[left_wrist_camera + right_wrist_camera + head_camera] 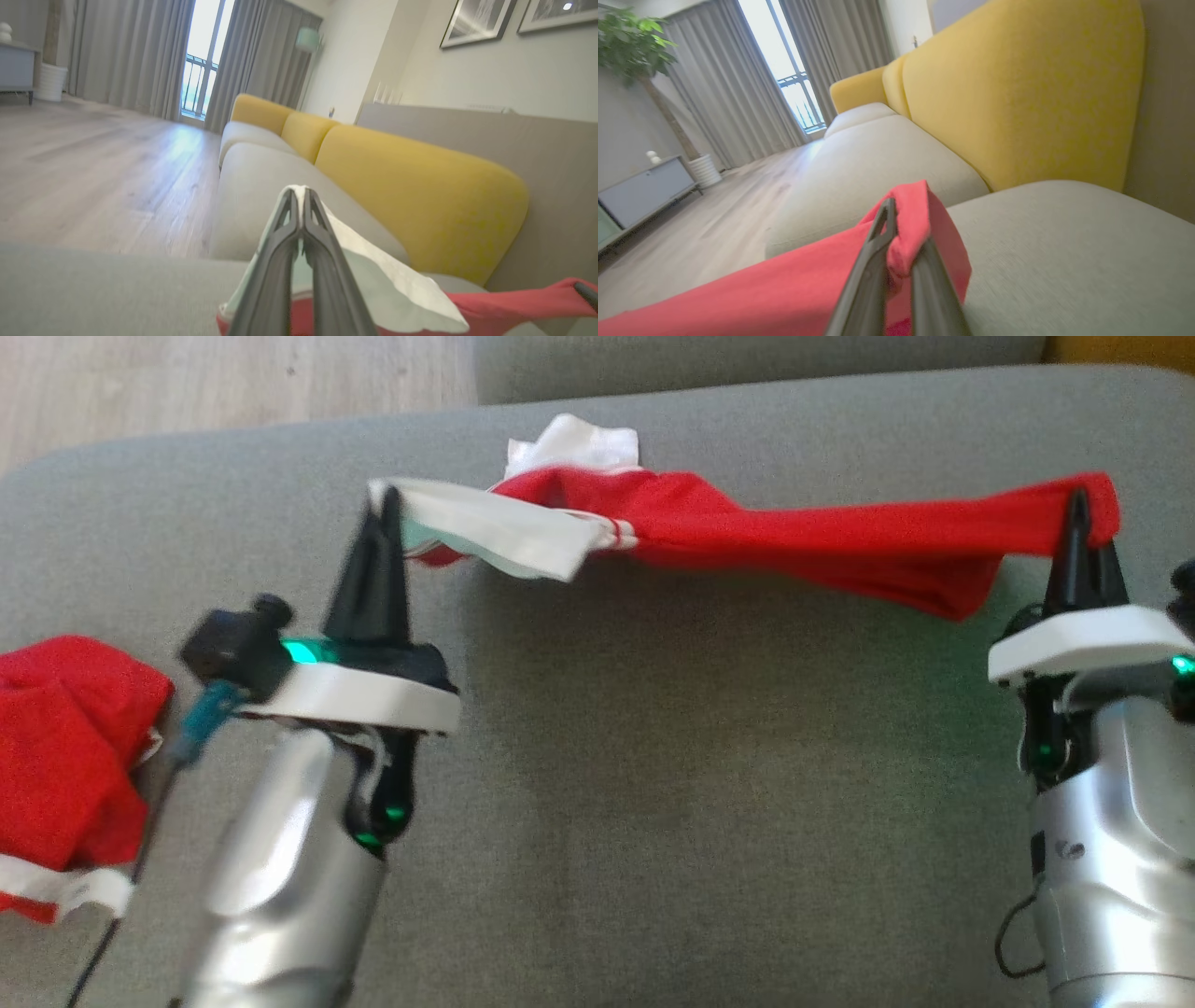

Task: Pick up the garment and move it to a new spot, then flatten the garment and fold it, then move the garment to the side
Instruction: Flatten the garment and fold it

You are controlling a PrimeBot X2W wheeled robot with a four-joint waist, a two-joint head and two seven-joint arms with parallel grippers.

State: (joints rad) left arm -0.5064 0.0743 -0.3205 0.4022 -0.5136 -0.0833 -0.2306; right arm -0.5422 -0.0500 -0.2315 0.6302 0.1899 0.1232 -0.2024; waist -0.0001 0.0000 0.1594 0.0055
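A red garment (822, 537) with white trim hangs stretched and twisted above the grey sofa seat (653, 756). My left gripper (387, 504) is shut on its white end (495, 532); in the left wrist view the dark fingers (280, 242) pinch the white cloth (373, 275) at the gripper (300, 196) tips. Over at the far end, my right gripper (1080, 504) is shut on the red cloth, and in the right wrist view the red fabric (784, 289) folds over the gripper (901, 219) tips.
A second red cloth with a white band (65, 765) lies bunched at the seat's left edge. Yellow back cushions (420, 186) run along the right side. Wooden floor (187, 383) lies beyond the sofa, with curtains (719, 93), a potted plant (635, 42) and a low cabinet (644, 191).
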